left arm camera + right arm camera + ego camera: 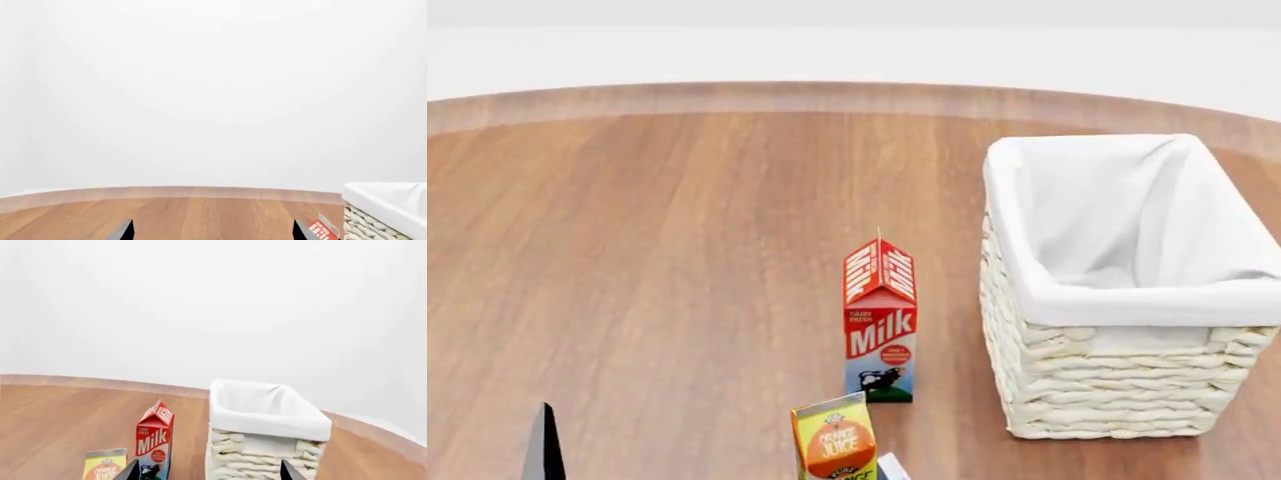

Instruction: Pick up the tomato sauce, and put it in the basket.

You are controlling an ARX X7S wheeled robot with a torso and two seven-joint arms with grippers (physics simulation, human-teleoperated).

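My left pincer (212,231): two dark fingertips show in my left wrist view, set wide apart with bare wood between them, gripping nothing. In the head view one dark tip stands at 7 o'clock.
My right pincer (208,472): two dark fingertips show in my right wrist view, spread wide, nothing between them but the scene beyond. It does not appear in the head view.
Tomato sauce: I see no red-and-green can in any of my three views, so I cannot tell where it is.
Basket (1121,300): cream-white woven wicker with a white cloth lining folded over the rim, standing upright on the worktop at 3 o'clock in the head view. Its inside shows only cloth. My right wrist view faces its short side; my left wrist view catches only one corner.
Milk carton (881,322): red, white and blue, upright, near the basket at its 9 o'clock, apart from it.
Orange juice carton (837,440): yellow and orange, upright, at the milk carton's 7 o'clock, cut off by the frame edge.
Small white object (893,467): just beside the orange juice carton, too little showing to name.
Worktop (654,250): brown wood grain with a curved far edge.
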